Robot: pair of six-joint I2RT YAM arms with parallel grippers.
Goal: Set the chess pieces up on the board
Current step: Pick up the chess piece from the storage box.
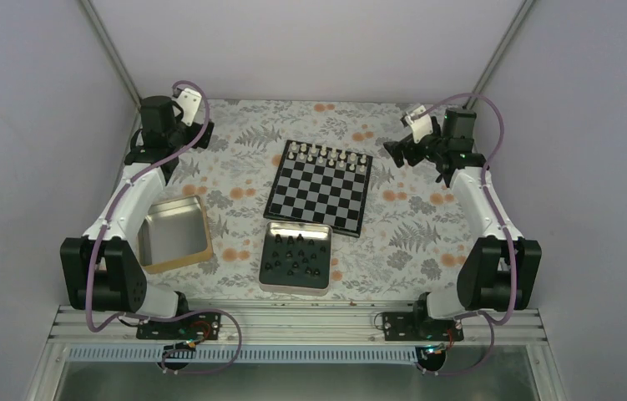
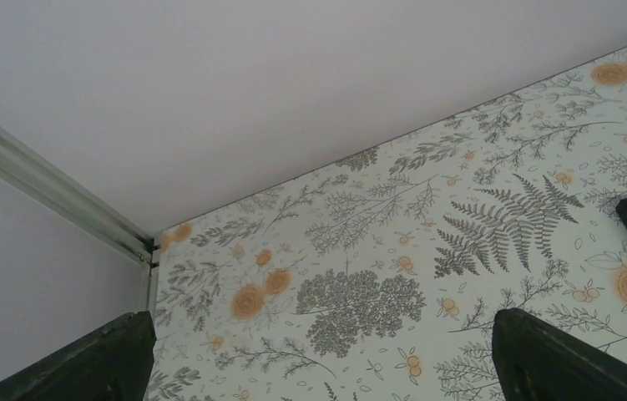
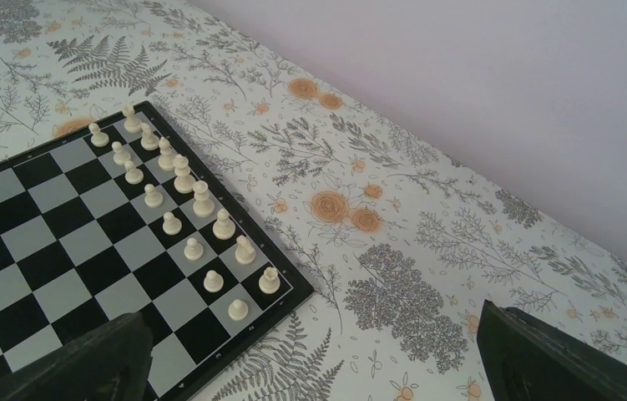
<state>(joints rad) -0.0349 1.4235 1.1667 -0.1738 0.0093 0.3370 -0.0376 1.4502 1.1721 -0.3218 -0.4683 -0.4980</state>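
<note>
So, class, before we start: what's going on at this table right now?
Nothing is being handled yet. The left fingers and right fingers are open and empty, at the far side of the table. The black chess pieces lie in the silver tin just on the near side of the board, which holds only pale pieces along its far edge.

The left arm (image 1: 123, 203) and right arm (image 1: 478, 194) are white links with chunky black joints, purple cables (image 1: 88, 292) looping along each one.
</note>
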